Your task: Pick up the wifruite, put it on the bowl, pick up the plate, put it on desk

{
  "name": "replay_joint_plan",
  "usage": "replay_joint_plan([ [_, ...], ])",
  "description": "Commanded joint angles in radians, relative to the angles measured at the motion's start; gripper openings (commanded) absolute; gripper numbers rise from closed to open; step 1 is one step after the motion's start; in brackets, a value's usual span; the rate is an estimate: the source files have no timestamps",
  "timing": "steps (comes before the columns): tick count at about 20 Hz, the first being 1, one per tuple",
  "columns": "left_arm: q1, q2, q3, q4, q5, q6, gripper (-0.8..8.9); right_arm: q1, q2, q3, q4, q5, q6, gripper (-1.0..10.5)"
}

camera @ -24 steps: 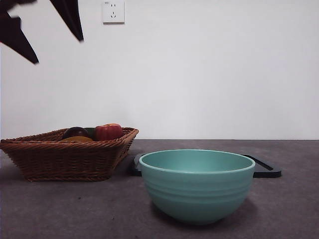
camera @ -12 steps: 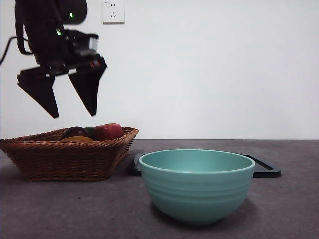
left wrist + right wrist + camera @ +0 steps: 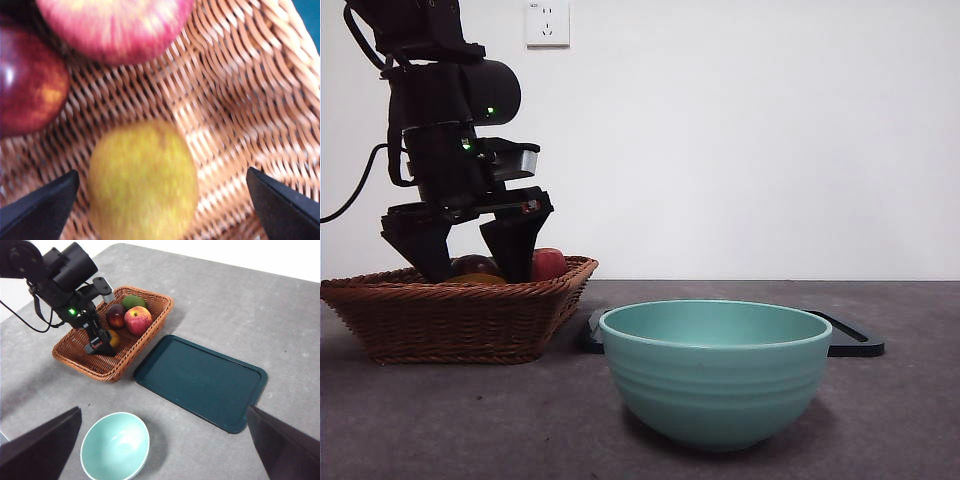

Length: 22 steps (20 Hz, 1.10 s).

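Note:
The wifruite (image 3: 143, 180), dull orange-yellow, lies in the wicker basket (image 3: 440, 322) and also shows from above (image 3: 114, 339). My left gripper (image 3: 161, 197) is down in the basket, open, one jaw on either side of the wifruite and apart from it; the front view shows it (image 3: 475, 272) at the left. The teal bowl (image 3: 715, 375) stands empty on the desk (image 3: 900, 420), near the front. The plate (image 3: 200, 380), a dark teal rectangular tray, lies flat behind the bowl. My right gripper (image 3: 164, 409) hangs open high above the table.
A red apple (image 3: 115, 25), a dark maroon fruit (image 3: 27, 85) and a green fruit (image 3: 132, 301) share the basket, close to the wifruite. The basket's rim (image 3: 145, 335) nearly meets the plate's edge. A wall socket (image 3: 547, 22) is on the white wall behind.
The left arm has come down from the top left corner into the basket, its jaws staying open. Bowl, plate and basket have not moved.

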Motion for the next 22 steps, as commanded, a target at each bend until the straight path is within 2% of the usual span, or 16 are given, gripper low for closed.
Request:
replay_joint_plan([
  [1,-0.004,0.023,0.023,0.011,-0.003,0.007,6.16,0.006,0.006,0.022,0.005,-0.003,-0.004,5.9],
  [6,-0.001,0.051,0.023,0.003,-0.004,0.007,6.08,0.006,0.006,0.022,0.003,-0.003,-0.004,5.9],
  [9,-0.001,0.064,0.023,-0.001,-0.008,0.003,5.48,0.006,0.006,0.022,0.003,-0.003,-0.004,5.9],
  [10,-0.002,0.064,0.023,0.000,-0.016,0.003,5.05,0.006,0.006,0.022,0.003,-0.003,-0.004,5.9],
  [12,-0.002,0.064,0.025,-0.005,-0.055,0.003,3.48,0.006,0.006,0.022,0.003,-0.003,-0.004,5.9],
  [14,-0.001,0.064,0.034,-0.018,-0.077,0.003,2.79,0.006,0.006,0.022,0.003,-0.003,-0.004,5.9],
  [17,-0.001,0.064,0.066,-0.047,-0.112,0.003,2.62,0.006,0.006,0.022,0.003,-0.003,-0.004,5.9],
  [18,-0.001,0.064,0.086,-0.069,-0.112,0.003,2.35,0.006,0.006,0.022,0.003,-0.003,-0.004,5.9],
  [22,-0.002,0.060,0.183,-0.190,-0.111,-0.020,2.35,0.006,0.006,0.022,0.003,-0.003,-0.004,5.9],
])
